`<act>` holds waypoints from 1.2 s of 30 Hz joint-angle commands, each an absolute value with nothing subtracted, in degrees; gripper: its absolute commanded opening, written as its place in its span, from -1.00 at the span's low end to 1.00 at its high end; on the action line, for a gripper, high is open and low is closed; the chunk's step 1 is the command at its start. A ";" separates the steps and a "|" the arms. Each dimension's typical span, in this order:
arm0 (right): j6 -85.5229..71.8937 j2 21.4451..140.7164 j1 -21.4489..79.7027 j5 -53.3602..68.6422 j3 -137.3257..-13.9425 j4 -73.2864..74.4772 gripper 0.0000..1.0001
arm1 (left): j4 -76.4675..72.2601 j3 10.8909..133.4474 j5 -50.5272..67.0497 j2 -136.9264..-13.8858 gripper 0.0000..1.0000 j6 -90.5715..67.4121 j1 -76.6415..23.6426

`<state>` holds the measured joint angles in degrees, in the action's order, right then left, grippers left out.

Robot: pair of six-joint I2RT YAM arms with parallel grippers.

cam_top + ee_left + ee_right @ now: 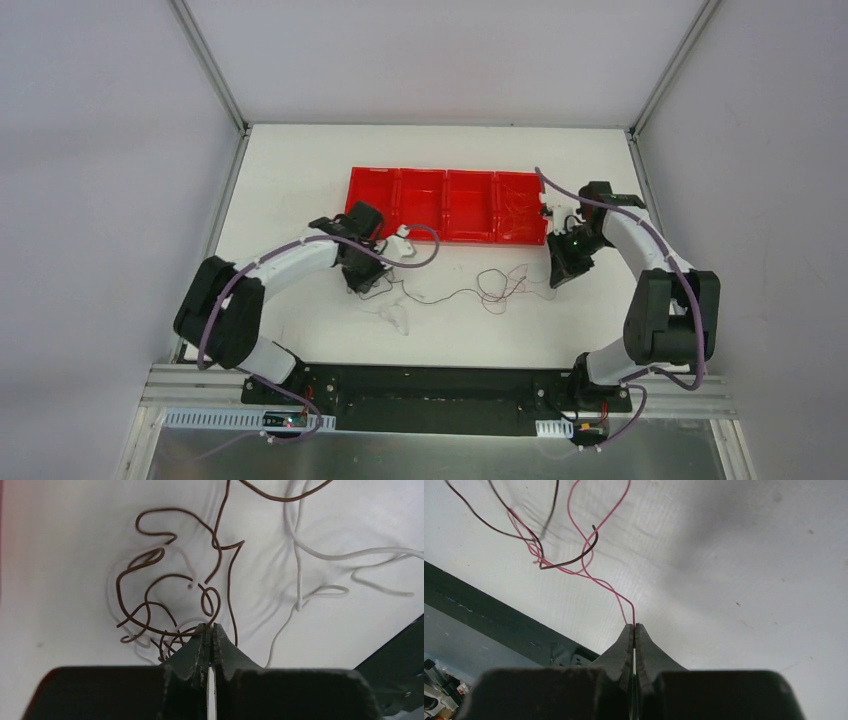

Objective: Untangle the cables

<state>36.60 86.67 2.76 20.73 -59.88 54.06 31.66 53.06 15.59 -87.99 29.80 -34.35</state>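
Left end effector [210,630]: jaws pinched shut at the knot of thin dark-brown wire [228,595], apparently gripping a loop; a thin white wire [298,580] lies loose beside it. Right end effector [634,627]: closed on the thin red wire [594,577]. Together the cables [470,292] lie on the white desk [300,180], strung between both arms (presumably gripped at opposite sides for drawing apart). Count: two end effectors, three wire colours, one red plastic four-compartment tray [447,205] beyond.
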 commanded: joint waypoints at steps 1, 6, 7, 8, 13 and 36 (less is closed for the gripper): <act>42.38 82.97 -2.52 19.57 -65.11 62.03 -1.00 | 38.13 47.50 12.57 -80.73 -1.00 41.76 -25.05; 44.58 82.29 -8.17 19.79 -75.68 66.85 -1.00 | 39.13 45.09 12.72 -79.18 -1.00 46.99 -16.62; 45.21 82.51 -9.36 19.73 -77.95 67.80 -1.00 | 39.11 44.97 12.79 -79.37 -1.00 47.69 -15.47; 46.21 82.75 -10.44 19.65 -80.05 68.75 -1.00 | 39.13 44.85 12.93 -79.71 -1.00 48.29 -14.37; 50.69 84.48 -16.39 19.25 -90.25 73.72 -1.00 | 39.13 45.01 13.78 -82.08 -1.00 50.55 -10.24; 45.97 96.59 -36.62 21.03 -125.23 67.87 -1.00 | 35.86 42.03 10.77 -88.85 -1.00 63.00 4.39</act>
<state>48.40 95.61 -34.63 21.45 -122.43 71.92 38.89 45.19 19.49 -84.51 56.64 1.39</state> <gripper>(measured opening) 0.007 0.011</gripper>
